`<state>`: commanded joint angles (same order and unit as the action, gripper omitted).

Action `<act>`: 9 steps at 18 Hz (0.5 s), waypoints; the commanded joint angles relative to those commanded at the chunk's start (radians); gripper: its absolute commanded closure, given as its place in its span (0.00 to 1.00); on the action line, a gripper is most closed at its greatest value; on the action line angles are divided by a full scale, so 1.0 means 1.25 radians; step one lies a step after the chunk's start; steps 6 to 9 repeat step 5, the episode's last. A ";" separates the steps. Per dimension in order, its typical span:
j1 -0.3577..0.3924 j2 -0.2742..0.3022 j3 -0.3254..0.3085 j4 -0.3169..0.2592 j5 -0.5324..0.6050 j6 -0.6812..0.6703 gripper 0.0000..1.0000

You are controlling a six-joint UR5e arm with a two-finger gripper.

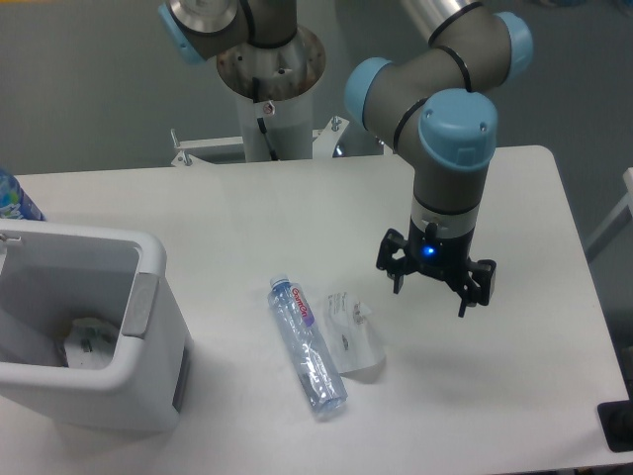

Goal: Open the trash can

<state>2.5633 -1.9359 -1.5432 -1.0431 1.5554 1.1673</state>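
A: Item count, nearest first?

B: One trash can [119,391], white and boxy, at the near left of the table [514,396]. Its left side is cut off by the picture edge. The top stands open, showing the inside; a grey strip [138,305] sits on the right rim. The lid itself cannot be made out.

A: Contents?

B: Something pale and crumpled lies at the bottom; too unclear to name or count.

A: Next?

B: One clear plastic bottle [308,344], lying flat near the middle of the table, cap end farther, base end nearer. Just right of it, one small clear packet [354,338] with dark print; whether they touch cannot be told.

A: The gripper?

B: One gripper [436,283], black, with a blue light on its wrist. It hangs above the table to the right of the packet, well apart from the trash can. Its two fingers are spread wide and hold nothing.

A: Farther back?

B: One arm [450,129], grey with light blue joint caps, its upper links cut off at the top edge. One blue object [14,198] at the far left edge, mostly out of frame, not identifiable.
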 joint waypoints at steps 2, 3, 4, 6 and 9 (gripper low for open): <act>0.000 0.000 -0.006 0.002 0.000 0.000 0.00; 0.000 0.001 -0.013 0.006 0.001 -0.001 0.00; 0.000 0.002 -0.021 0.010 0.000 -0.001 0.00; 0.000 0.002 -0.023 0.011 0.000 -0.001 0.00; 0.000 0.002 -0.023 0.011 0.000 -0.001 0.00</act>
